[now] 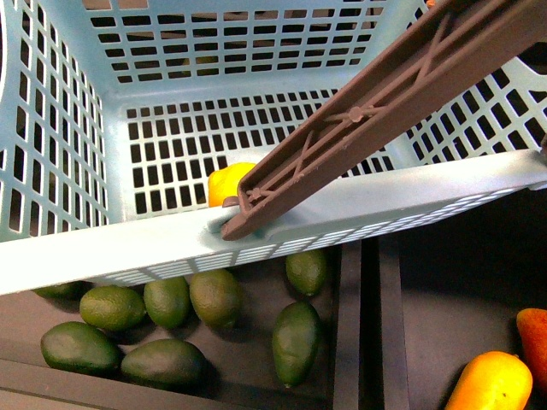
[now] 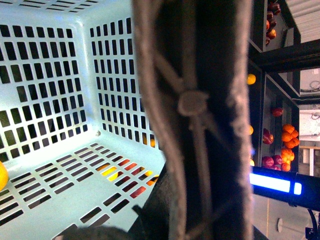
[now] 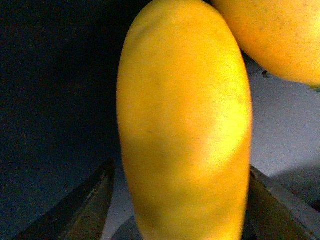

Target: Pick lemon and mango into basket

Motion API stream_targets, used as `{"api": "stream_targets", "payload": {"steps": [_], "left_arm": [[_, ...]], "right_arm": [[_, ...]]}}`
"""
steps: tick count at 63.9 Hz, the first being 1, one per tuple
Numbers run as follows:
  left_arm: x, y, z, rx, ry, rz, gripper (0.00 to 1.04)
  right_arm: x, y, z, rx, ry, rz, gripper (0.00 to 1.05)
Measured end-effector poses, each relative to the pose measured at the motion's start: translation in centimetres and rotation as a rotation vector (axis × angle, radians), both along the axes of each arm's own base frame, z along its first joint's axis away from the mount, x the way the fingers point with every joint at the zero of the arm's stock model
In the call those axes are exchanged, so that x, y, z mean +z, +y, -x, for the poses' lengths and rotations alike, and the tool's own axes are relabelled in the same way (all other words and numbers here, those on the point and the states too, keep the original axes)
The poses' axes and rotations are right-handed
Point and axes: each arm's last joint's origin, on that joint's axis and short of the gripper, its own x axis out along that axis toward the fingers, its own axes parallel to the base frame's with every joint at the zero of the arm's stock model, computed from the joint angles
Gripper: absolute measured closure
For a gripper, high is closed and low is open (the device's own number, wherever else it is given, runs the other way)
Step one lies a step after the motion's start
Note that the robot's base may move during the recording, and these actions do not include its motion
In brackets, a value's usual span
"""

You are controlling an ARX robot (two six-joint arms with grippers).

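Observation:
The teal basket hangs tilted and fills the upper front view, its brown handle slanting across it. My left gripper is shut on that handle, which blocks most of the left wrist view. The lemon lies on the basket's slotted floor, partly behind the rim, and shows at the edge as the lemon. The mango lies lengthwise between the fingers of my open right gripper, apart from both. The mango is out of the front view.
Several dark green avocados lie in a black bin under the basket. A dark divider separates that bin from the mango's. A reddish fruit lies at the bottom right of the front view. Another orange fruit touches the mango's far end.

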Motion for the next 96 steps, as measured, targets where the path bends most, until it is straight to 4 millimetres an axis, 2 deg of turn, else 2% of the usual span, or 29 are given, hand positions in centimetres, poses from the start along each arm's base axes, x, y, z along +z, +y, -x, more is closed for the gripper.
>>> {"api": "stream_targets", "payload": {"steps": [6,10,17,21,27,36,49,57,64,71,75,81,96], "left_arm": [[0.0,0.0,0.0,0.000,0.000,0.000,1.00],[0.0,0.0,0.0,0.000,0.000,0.000,1.00],[0.0,0.0,0.0,0.000,0.000,0.000,1.00],[0.0,0.0,0.0,-0.001,0.000,0.000,1.00],[0.0,0.0,0.0,0.000,0.000,0.000,1.00],[0.0,0.0,0.0,0.001,-0.001,-0.001,1.00],[0.0,0.0,0.0,-0.001,0.000,0.000,1.00],[0.0,0.0,0.0,0.000,0.000,0.000,1.00],[0.0,0.0,0.0,0.000,0.000,0.000,1.00],[0.0,0.0,0.0,0.000,0.000,0.000,1.00],[0.0,0.0,0.0,0.000,0.000,0.000,1.00],[0.0,0.0,0.0,0.000,0.000,0.000,1.00],[0.0,0.0,0.0,0.000,0.000,0.000,1.00]], "right_arm": [[0.5,0.1,0.1,0.013,-0.019,-0.010,0.48],[1.0,0.2,0.3,0.031,-0.035,-0.015,0.52],[2.5,0.4,0.8,0.070,-0.064,-0.006,0.54],[4.2,0.5,1.5,0.101,-0.093,0.010,0.54],[8.1,1.2,3.4,0.196,-0.161,0.031,0.54],[12.8,2.3,5.9,0.294,-0.249,0.047,0.54],[20.0,4.1,8.4,0.400,-0.405,0.088,0.54],[25.1,6.4,9.9,0.491,-0.533,0.131,0.54],[28.0,8.6,10.7,0.543,-0.610,0.169,0.54],[30.2,11.6,10.7,0.618,-0.693,0.170,0.54],[30.9,13.0,10.4,0.648,-0.720,0.163,0.54],[32.0,16.1,9.3,0.722,-0.767,0.137,0.54],[32.4,20.5,6.9,0.805,-0.786,0.112,0.54]]}}
